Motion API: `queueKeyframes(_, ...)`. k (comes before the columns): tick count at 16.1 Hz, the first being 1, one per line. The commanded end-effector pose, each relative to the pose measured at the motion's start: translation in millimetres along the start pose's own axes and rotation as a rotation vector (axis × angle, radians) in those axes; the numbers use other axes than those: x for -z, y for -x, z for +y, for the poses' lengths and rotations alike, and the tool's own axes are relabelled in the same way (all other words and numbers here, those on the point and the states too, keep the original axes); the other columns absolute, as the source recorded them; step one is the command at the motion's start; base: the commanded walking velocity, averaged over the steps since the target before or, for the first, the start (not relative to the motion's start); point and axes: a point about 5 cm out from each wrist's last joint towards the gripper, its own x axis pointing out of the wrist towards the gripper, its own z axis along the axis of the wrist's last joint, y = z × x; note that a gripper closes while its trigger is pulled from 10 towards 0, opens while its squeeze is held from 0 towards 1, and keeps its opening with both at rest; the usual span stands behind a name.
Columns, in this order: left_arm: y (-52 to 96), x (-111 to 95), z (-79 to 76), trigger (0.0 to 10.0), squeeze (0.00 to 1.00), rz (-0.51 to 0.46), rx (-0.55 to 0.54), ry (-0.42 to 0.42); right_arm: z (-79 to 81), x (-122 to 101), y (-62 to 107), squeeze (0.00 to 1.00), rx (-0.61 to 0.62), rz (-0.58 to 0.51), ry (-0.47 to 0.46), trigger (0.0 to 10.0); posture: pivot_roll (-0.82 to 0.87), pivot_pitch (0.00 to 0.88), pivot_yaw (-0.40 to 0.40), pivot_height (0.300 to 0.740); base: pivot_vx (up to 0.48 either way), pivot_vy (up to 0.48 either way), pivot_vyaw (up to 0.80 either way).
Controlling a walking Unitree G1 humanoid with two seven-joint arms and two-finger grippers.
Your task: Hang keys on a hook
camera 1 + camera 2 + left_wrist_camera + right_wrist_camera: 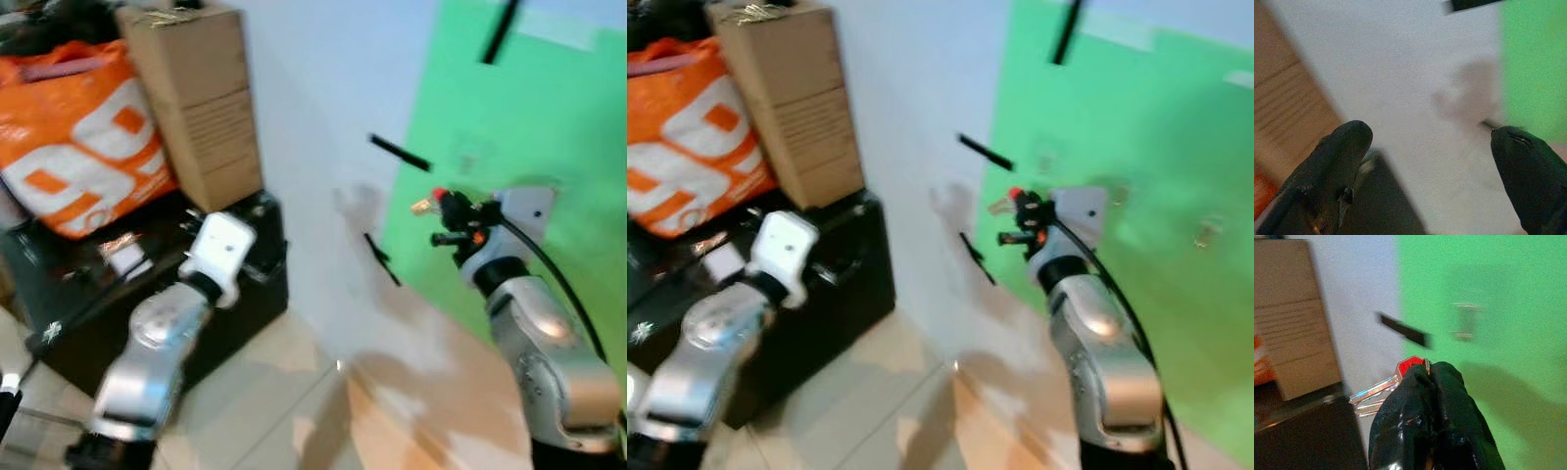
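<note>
Right hand (pixel 1430 377) was clamped on the keys (pixel 1382 392); the hook (pixel 1465 320) lay ahead and above on the green panel (pixel 1508 308). Left hand (pixel 1432 161) gaped empty.

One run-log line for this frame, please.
right end effector: shut on keys | hook: empty, on green panel | left end effector: open

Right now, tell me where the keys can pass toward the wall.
Free: the green panel around the small hook, ahead of the right pincer holding the keys. Crowded: robot's left, cardboard box, orange bag, black case.
</note>
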Motion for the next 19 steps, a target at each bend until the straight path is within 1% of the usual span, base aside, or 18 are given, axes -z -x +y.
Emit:
queueKeyframes(1, 0.2, -1, 5.0, 10.0, 0.07, 0.002, -0.003, -0.009, 1.1, -5, -0.5, 0.0, -0.009, -0.012, -0.002, 10.0, -0.04, 0.0, 0.01, 0.74, 0.27, 0.0, -0.8)
queueKeyframes(2, 0.2, -1, 4.6, 10.0, 0.07, 0.002, 0.002, -0.007, 1.3, -6, -0.5, 0.0, -0.011, -0.014, 0.001, 10.0, -0.04, 0.0, 0.009, 0.74, 0.27, 0.0, -0.8)
queueKeyframes(4, 1.1, -1, 2.5, 10.0, 0.05, 0.007, 0.025, -0.009, 2.6, -7, 0.1, 0.0, -0.028, -0.022, 0.011, 10.0, -0.04, 0.0, 0.004, 0.74, 0.129, 0.0, 0.0)
queueKeyframes(5, 3.0, 2, -1.6, 10.0, 0.04, 0.016, 0.066, -0.004, 3.8, -8, 0.5, 0.0, -0.046, -0.027, 0.004, 10.0, -0.04, 0.0, 0.003, 0.74, 0.0, 0.0, 0.0)
queueKeyframes(7, 8.7, 5, -9.3, 10.0, 0.04, 0.03, 0.147, -0.009, 6.2, -11, 0.8, 0.0, -0.083, -0.034, -0.008, 10.0, -0.03, 0.0, 0.0, 0.74, 0.0, 0.0, 0.0)
queueKeyframes(11, 11.7, 2, -11.2, 10.0, 0.05, 0.018, 0.199, 0.018, 9.8, -14, -0.6, 0.0, -0.122, -0.036, -0.01, 10.0, -0.02, 0.0, -0.004, 0.74, 0.0, 0.0, 0.0)
queueKeyframes(14, 12.7, -3, -10.6, 10.0, 0.05, 0.01, 0.235, 0.022, 14.3, -17, -7.6, 0.0, -0.138, -0.045, -0.011, 10.0, -0.02, 0.0, -0.001, 0.74, 0.0, 0.0, 0.0)
queueKeyframes(16, 14.6, -5, -11.8, 10.0, 0.05, 0.006, 0.263, 0.022, 16.4, -15, -16.8, 0.0, -0.133, -0.013, -0.012, 10.0, -0.01, 0.0, 0.0, 0.74, 0.0, 0.0, 0.0)
queueKeyframes(17, 15.0, -5, -12.1, 10.0, 0.05, 0.006, 0.265, 0.022, 17.1, -15, -17.8, 0.0, -0.137, -0.008, -0.016, 10.0, -0.01, 0.0, 0.001, 0.74, 0.0, 0.0, 0.0)
queueKeyframes(19, 16.6, -7, -13.7, 10.0, 0.05, 0.005, 0.28, 0.021, 21.4, -16, -25.6, 0.0, -0.155, 0.002, -0.047, 10.0, -0.01, 0.0, -0.001, 0.74, 0.0, 0.0, 0.0)
